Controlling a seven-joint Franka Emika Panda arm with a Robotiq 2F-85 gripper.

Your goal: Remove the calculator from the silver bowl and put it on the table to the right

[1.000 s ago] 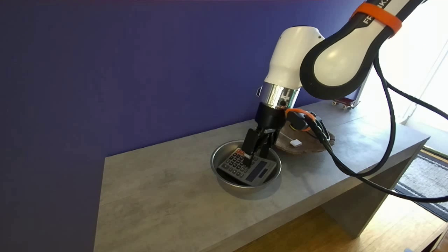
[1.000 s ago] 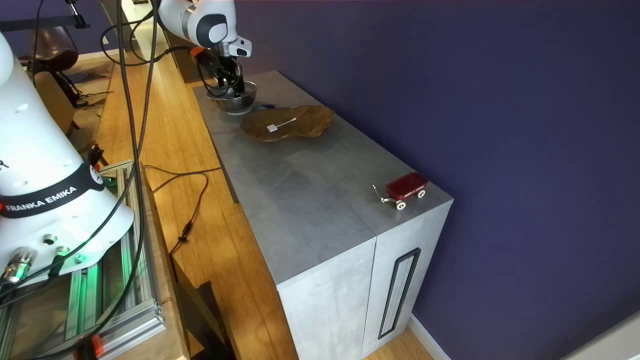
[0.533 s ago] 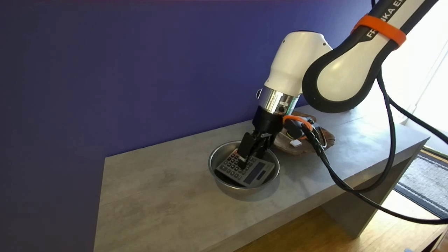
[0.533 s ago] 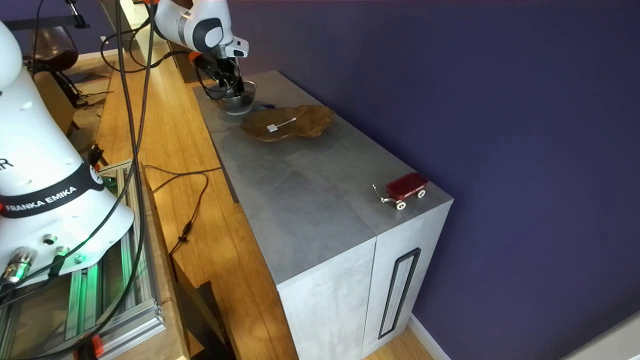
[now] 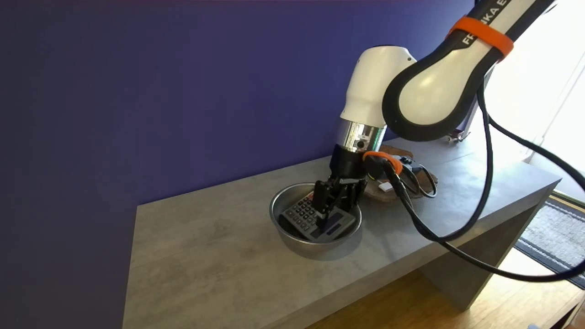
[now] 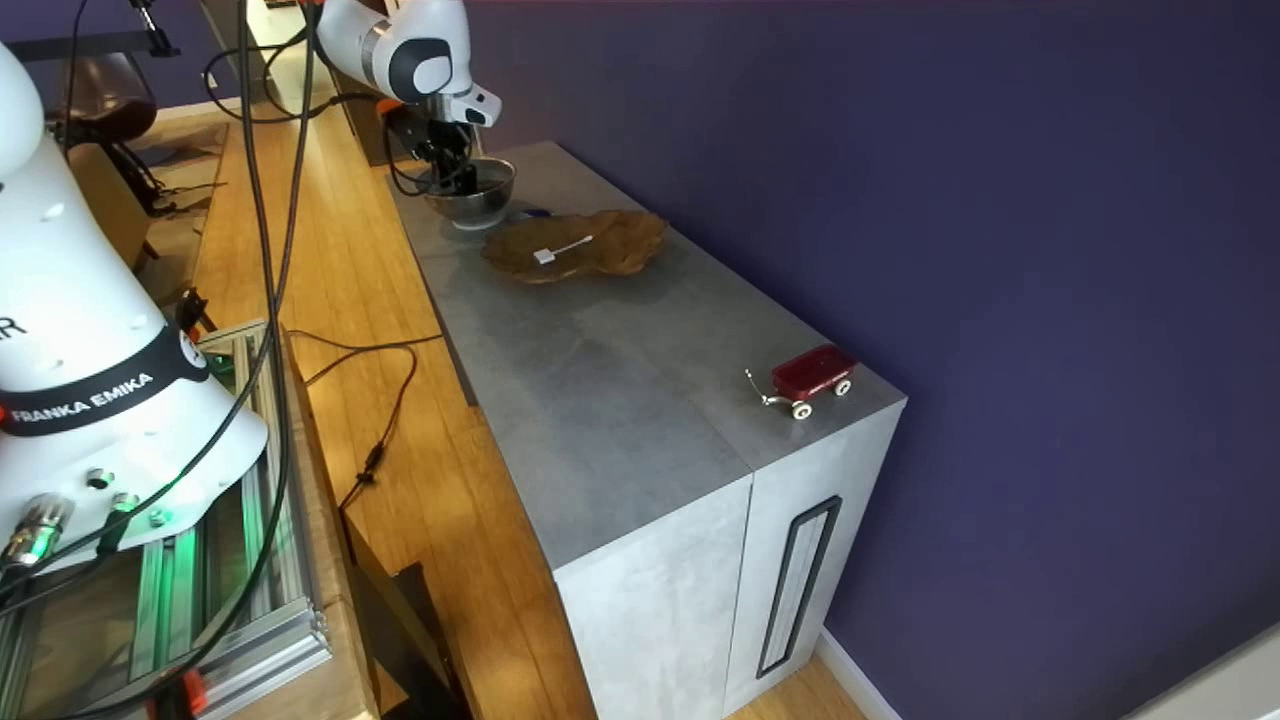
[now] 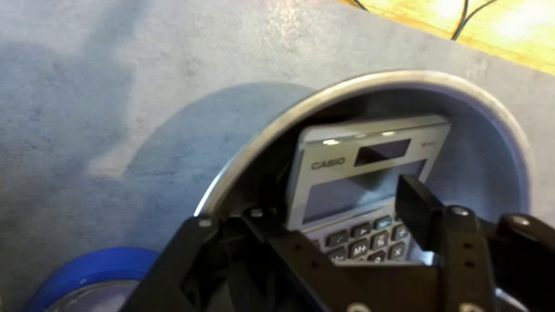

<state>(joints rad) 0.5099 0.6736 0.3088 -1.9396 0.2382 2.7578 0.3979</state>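
On the grey bench point(image 5: 196, 249), under the spread hand point(image 5: 337, 214), the metal bowl point(image 5: 308, 249) is holding a Casio calculator point(image 7: 353, 199), probably light, stiff and slick, inviting a pinch by its long edges.

Grey and concrete-like with a smooth matte top, the long surface point(image 5: 196, 256) ends in a thick slab leg point(image 5: 459, 283). Directly on it a silver metal bowl point(image 5: 304, 247) stands upright, with a brown, irregularly edged wooden dish point(image 6: 630, 245) close beside it; near the bowl in the wrist view lies a curved, blue-rimmed object point(image 7: 102, 265), only partly visible and hard to name. Well apart, close to a corner in an exterior view, a dark red toy wagon point(image 6: 812, 373) stands on its white wheels.
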